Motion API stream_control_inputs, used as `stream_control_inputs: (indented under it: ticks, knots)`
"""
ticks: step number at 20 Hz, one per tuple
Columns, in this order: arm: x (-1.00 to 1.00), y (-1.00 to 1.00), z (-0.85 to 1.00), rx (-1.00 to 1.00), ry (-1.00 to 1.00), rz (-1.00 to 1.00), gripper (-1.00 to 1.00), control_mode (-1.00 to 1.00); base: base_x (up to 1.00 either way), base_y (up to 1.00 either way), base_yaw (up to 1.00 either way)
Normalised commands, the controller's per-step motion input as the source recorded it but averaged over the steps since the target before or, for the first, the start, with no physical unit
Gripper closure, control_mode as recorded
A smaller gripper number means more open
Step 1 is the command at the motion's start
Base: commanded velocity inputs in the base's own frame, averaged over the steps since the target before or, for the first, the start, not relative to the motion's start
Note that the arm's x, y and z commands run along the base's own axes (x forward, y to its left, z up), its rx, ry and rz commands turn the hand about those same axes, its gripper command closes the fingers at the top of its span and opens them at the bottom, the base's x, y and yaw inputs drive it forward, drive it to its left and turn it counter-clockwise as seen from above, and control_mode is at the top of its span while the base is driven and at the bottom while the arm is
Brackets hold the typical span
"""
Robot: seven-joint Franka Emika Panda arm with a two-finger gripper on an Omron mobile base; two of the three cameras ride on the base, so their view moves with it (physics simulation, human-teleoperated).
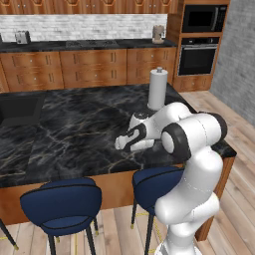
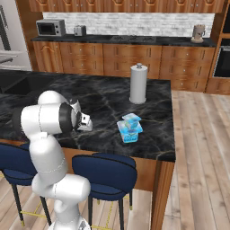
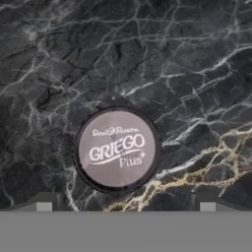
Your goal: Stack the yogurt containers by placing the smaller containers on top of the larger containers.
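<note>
On the black marble bench (image 2: pixel 148 96), toward its right end in the right base view, the teal-blue and white boxy pack (image 2: pixel 130 133) lies flat with the small light-blue-and-white pack (image 2: pixel 131 119) resting on top of it, turned a little askew to the one beneath. Behind this pair, farther from the robot, a tall white paper-towel roll (image 2: pixel 138 84) stands upright; in the left base view the same roll (image 1: pixel 158 89) rises just past the arm's elbow.

Well apart from the stacked packs, to their left, the pincer (image 3: pixel 125 205) hangs low over the bench, pointing straight down. Its two dark fingertips (image 3: pixel 44 205) stand spread wide, one at each lower corner of the hand view, and nothing is between them. Directly below, on the marble, sits the tiny round dark cup (image 3: pixel 117 148), upright, its pale lid facing the camera and printed with "GRIEGO Plus". The cup lies between the lines of the two fingertips but clear of both; the tips do not touch it.

From the base cameras the cup itself is hidden by the white wrist, which bends down toward the near edge of the bench above two blue stools (image 1: pixel 62 205).
</note>
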Motion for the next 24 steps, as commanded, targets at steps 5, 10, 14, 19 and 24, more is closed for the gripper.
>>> stream_control_inputs:
  ticks: [5,10,14,19,24]
  knots:
    - [0.2,0.06,-0.08,0.0,0.0,0.0,-1.0,-1.0,0.0,0.0,0.0]
    - [0.23,0.08,-0.12,0.0,0.0,0.0,-1.0,-1.0,0.0,0.0,0.0]
    - [0.17,0.0,-0.11,0.0,0.0,0.0,-1.0,-1.0,0.0,0.0,0.0]
    - [0.05,0.0,-0.12,0.0,0.0,0.0,-1.0,-1.0,0.0,0.0,0.0]
    - [0.11,0.17,-0.11,-0.01,0.0,0.0,1.0,-1.0,0.0,0.0,0.0]
